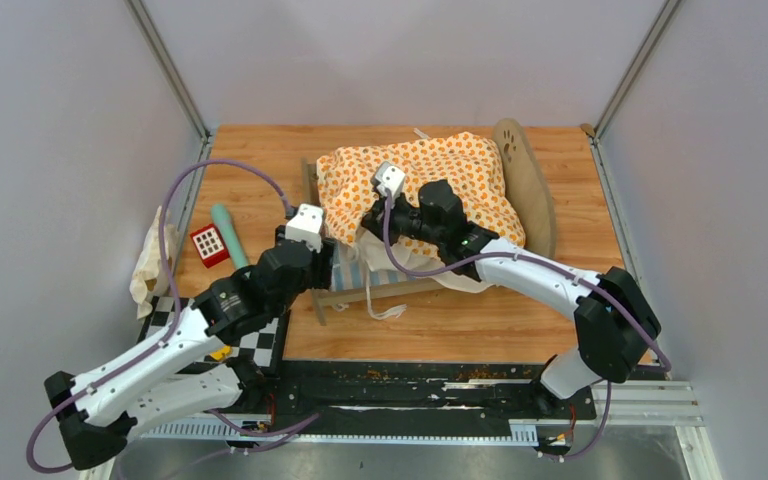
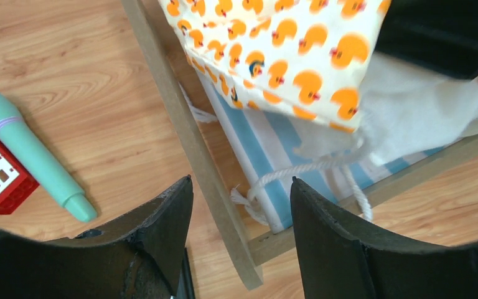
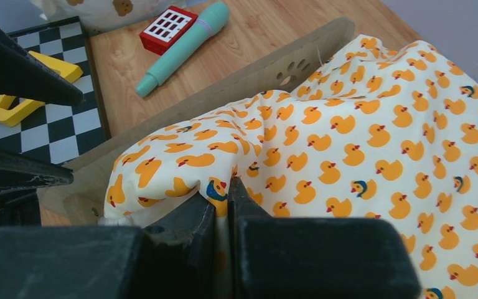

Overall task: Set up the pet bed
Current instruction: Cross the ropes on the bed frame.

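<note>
The pet bed (image 1: 533,190) is a light-wood frame in the middle of the table, with a blue-white striped base (image 2: 267,140) and a paw-print end board (image 3: 249,71). An orange duck-print cushion (image 1: 430,180) lies crumpled over it. Its white ties (image 2: 302,171) hang at the near corner. My right gripper (image 3: 224,187) is shut on a fold of the cushion (image 3: 361,137) near its front left edge. My left gripper (image 2: 241,180) is open just above the bed's near left corner, straddling the end board (image 2: 180,118), with nothing held.
A teal toy microphone (image 1: 228,235) and a red block (image 1: 208,243) lie left of the bed. A small white pillow (image 1: 148,262) hangs at the table's left edge. A checkered board (image 1: 260,340) with a yellow piece (image 3: 18,99) sits at the front left.
</note>
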You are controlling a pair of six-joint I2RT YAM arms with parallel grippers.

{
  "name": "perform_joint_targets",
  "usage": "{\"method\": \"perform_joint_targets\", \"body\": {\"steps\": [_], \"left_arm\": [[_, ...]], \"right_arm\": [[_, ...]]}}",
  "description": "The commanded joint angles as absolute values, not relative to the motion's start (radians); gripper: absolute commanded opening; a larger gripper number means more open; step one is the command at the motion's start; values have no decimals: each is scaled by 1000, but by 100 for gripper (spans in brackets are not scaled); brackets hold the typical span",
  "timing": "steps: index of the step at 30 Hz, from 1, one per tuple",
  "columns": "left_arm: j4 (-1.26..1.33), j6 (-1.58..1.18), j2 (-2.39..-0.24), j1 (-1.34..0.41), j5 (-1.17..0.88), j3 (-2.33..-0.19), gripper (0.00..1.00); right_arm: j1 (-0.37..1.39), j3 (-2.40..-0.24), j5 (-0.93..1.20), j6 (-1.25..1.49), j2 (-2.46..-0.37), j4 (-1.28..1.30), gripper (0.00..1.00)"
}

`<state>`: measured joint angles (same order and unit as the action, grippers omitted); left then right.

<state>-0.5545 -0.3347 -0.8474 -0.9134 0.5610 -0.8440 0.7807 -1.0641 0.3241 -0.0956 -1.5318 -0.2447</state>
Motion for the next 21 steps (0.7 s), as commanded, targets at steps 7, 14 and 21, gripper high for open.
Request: {"method": "perform_joint_targets", "body": {"steps": [7,14,21], "left_arm": [[-576,-441,-701,-908,660,-784,70],[-603,-483,-640,-908,693,-756,73],[-602,-479,-635,-907,679,-756,75]], "right_arm": [[885,-1169,314,-6,-1601,-246,4],[979,-1156,223,-138,-1648,-173,7],[1009,-1072,99,-264,-1615,-137,32]]}}
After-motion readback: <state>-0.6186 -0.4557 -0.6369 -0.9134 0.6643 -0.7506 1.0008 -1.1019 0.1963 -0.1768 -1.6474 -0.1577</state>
